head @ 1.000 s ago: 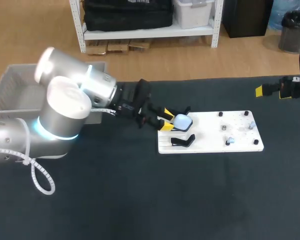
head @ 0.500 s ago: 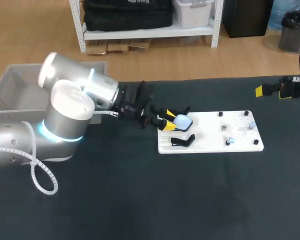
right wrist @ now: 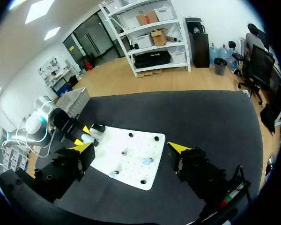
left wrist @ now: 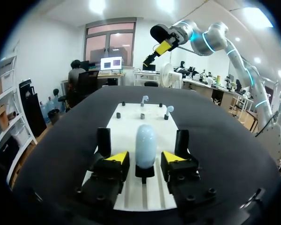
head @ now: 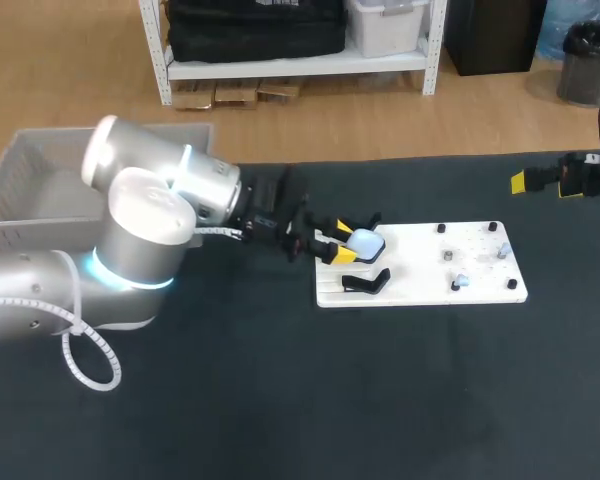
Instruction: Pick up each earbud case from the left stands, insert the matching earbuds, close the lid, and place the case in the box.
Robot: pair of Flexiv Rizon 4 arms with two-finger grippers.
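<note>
A pale blue earbud case stands upright on a black stand at the left end of the white board. My left gripper is at the case, partly open. In the left wrist view the case sits between its yellow fingertips with a narrow gap on each side. Two pale blue earbuds stand on pegs at the board's right end, ahead of the left gripper. My right gripper hangs wide open and empty, high above the table's far right.
An empty black stand sits on the board in front of the case, another behind it. A grey basket stands off the table's left rear corner. A grey peg and small black posts stand on the board.
My left arm has swung its elbow a little to the right and the gripper has edged forward along the case. The case, earbuds and right arm have not moved.
</note>
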